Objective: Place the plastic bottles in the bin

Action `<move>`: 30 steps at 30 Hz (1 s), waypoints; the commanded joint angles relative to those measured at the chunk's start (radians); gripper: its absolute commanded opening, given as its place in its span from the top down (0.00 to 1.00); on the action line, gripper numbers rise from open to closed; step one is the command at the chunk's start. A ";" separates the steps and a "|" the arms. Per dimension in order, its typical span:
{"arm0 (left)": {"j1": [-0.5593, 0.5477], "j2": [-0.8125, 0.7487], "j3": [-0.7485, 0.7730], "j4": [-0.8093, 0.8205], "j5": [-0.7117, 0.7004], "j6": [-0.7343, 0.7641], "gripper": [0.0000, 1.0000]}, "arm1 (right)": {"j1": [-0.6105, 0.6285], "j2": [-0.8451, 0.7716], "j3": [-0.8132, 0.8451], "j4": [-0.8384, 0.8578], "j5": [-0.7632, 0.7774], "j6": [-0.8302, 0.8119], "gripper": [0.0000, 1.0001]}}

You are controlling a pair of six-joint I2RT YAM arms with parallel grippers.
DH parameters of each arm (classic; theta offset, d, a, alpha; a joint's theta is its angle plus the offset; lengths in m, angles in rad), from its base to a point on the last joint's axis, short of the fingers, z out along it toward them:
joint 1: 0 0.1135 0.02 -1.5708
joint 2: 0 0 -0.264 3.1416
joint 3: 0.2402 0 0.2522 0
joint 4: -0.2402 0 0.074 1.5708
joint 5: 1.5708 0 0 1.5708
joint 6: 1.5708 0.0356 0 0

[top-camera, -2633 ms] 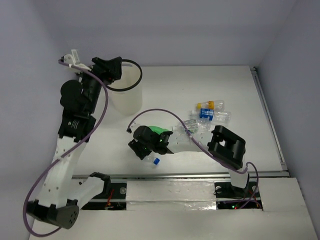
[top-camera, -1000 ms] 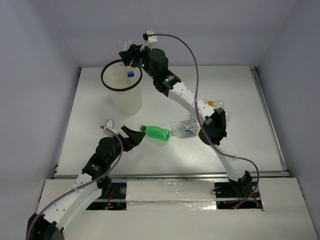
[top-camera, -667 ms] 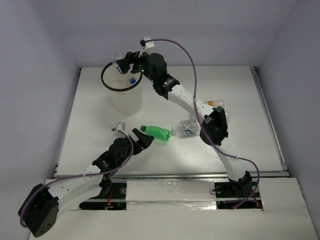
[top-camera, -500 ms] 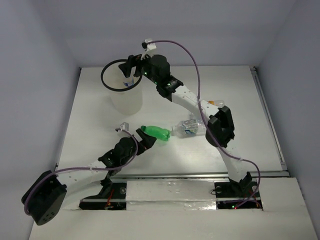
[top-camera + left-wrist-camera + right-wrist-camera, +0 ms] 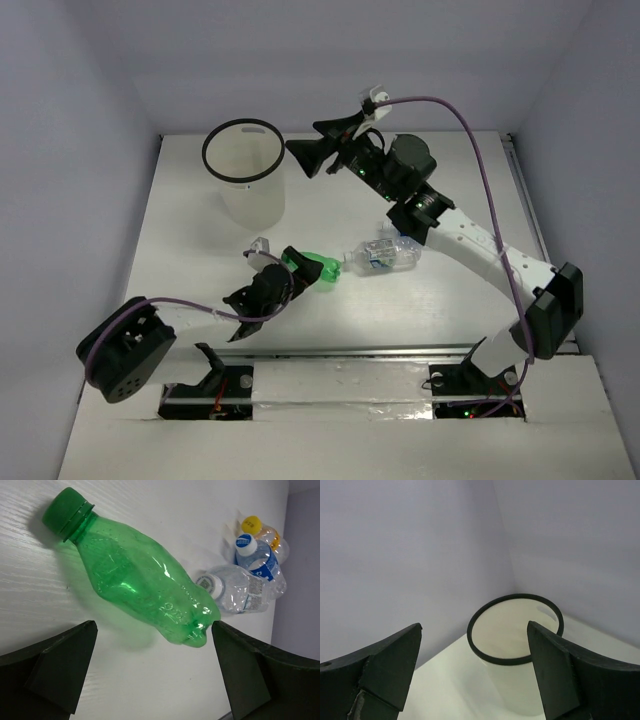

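Note:
A green bottle (image 5: 140,580) lies on its side on the table, cap to the upper left in the left wrist view. My left gripper (image 5: 154,626) stands open just short of it, one finger off each end, touching nothing. From above, this gripper (image 5: 285,280) sits at the bottle's (image 5: 320,268) cap end. A clear bottle (image 5: 385,256) lies right beside the green one. My right gripper (image 5: 303,140) hangs open and empty to the right of the bin (image 5: 243,190). Between its spread fingers the bin's black rim (image 5: 485,652) shows.
Beyond the green bottle lie a clear bottle with a white cap (image 5: 235,587), a blue-labelled one (image 5: 257,565) and one with a yellow cap (image 5: 252,525). The right arm (image 5: 470,240) spans the table's right half. Walls close in at the back and sides.
The right gripper opened over the bin, the blue-capped bottle left it, and it drew back to the right. The left gripper reached down to the green bottle and opened fully.

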 commanded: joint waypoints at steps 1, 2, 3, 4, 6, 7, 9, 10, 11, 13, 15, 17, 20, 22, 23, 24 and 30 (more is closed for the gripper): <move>-0.005 0.044 0.056 0.043 -0.057 -0.024 0.01 | 0.003 -0.042 -0.083 0.005 -0.019 -0.038 0.09; -0.005 0.057 0.065 0.030 -0.064 -0.018 0.01 | 0.003 -0.066 -0.094 -0.013 -0.022 -0.056 0.09; -0.014 0.061 0.074 0.019 -0.080 -0.015 0.01 | 0.003 -0.078 -0.124 -0.029 -0.024 -0.062 0.09; -0.014 0.064 0.087 0.014 -0.089 -0.013 0.01 | 0.003 -0.092 -0.144 -0.053 -0.027 -0.067 0.09; -0.014 0.070 0.097 0.008 -0.106 -0.013 0.01 | 0.003 -0.138 -0.221 -0.056 -0.032 -0.072 0.08; -0.014 0.073 0.102 0.003 -0.113 -0.012 0.01 | 0.003 -0.152 -0.246 -0.052 -0.038 -0.070 0.08; -0.014 0.096 0.129 -0.013 -0.118 -0.001 0.01 | 0.003 -0.187 -0.287 -0.046 -0.049 -0.059 0.08; -0.014 0.108 0.142 -0.017 -0.117 0.010 0.01 | 0.003 -0.195 -0.315 -0.047 -0.062 -0.056 0.08; -0.014 0.131 0.157 -0.039 -0.113 0.017 0.01 | 0.003 -0.203 -0.324 -0.052 -0.067 -0.050 0.08; -0.014 0.150 0.188 -0.059 -0.110 0.034 0.01 | 0.003 -0.223 -0.353 -0.066 -0.078 -0.050 0.08; -0.014 0.171 0.196 -0.070 -0.106 0.042 0.01 | 0.003 -0.240 -0.370 -0.073 -0.076 -0.047 0.08; -0.014 0.183 0.203 -0.092 -0.113 0.047 0.01 | 0.003 -0.266 -0.390 -0.079 -0.079 -0.046 0.08; -0.014 0.194 0.211 -0.125 -0.149 0.067 0.01 | 0.003 -0.290 -0.405 -0.101 -0.090 -0.046 0.08; -0.014 0.202 0.225 -0.147 -0.187 0.080 0.01 | 0.003 -0.301 -0.411 -0.119 -0.104 -0.044 0.08; -0.014 0.211 0.232 -0.179 -0.207 0.096 0.01 | 0.003 -0.307 -0.413 -0.128 -0.105 -0.044 0.08; -0.014 0.217 0.240 -0.193 -0.233 0.103 0.01 | 0.003 -0.312 -0.422 -0.138 -0.108 -0.044 0.08; -0.014 0.236 0.255 -0.221 -0.284 0.152 0.05 | 0.003 -0.361 -0.464 -0.159 -0.122 -0.038 0.08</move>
